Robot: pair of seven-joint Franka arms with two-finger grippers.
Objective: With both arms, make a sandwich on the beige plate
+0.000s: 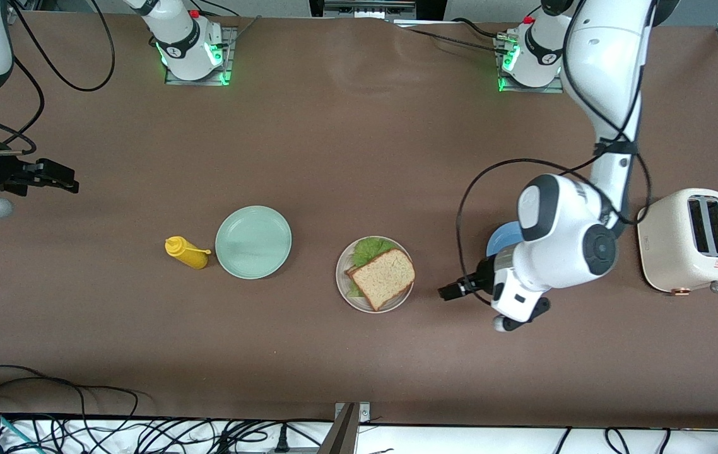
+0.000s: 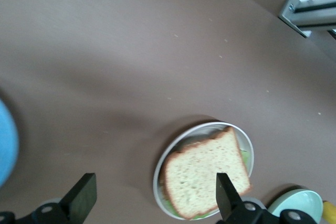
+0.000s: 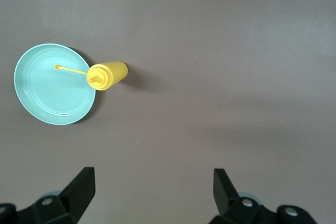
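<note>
Sandwich [image 1: 383, 275] on beige plate [image 1: 341, 287], just beside empty, spread left gripper [image 1: 455, 290].

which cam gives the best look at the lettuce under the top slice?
Front view: the lettuce pokes out from under the bread slice on the beige plate. Left wrist view shows only a thin green sliver at the bread's edge. Right wrist view doesn't show it.
</note>
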